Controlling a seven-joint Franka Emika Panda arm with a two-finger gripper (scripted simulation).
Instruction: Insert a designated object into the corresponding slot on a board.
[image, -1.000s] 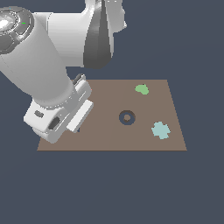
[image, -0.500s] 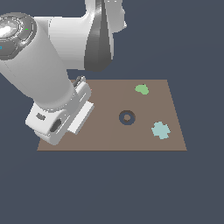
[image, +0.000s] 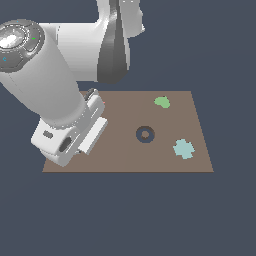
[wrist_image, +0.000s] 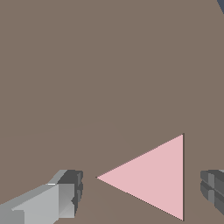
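Note:
In the wrist view the designated object (wrist_image: 153, 177), a pale pink flat triangle with one point to the side, lies flat on the brown board (wrist_image: 109, 65). A thin dark line runs along its edges. No dark part of the slot shows; whether it lies under the pink piece I cannot tell. My gripper (wrist_image: 142, 189) is open, its fingers (wrist_image: 70, 188) standing on either side of the triangle and apart from it. In the exterior view the arm's hand (image: 70, 135) hangs over the board's (image: 125, 160) left part and hides the fingers and the pink piece.
On the board sit a green blob (image: 162, 102) at the far side, a dark ring-shaped cutout (image: 145, 134) near the middle and a pale cyan cross (image: 183, 148) toward the exterior view's right. The bulky arm covers the board's left end.

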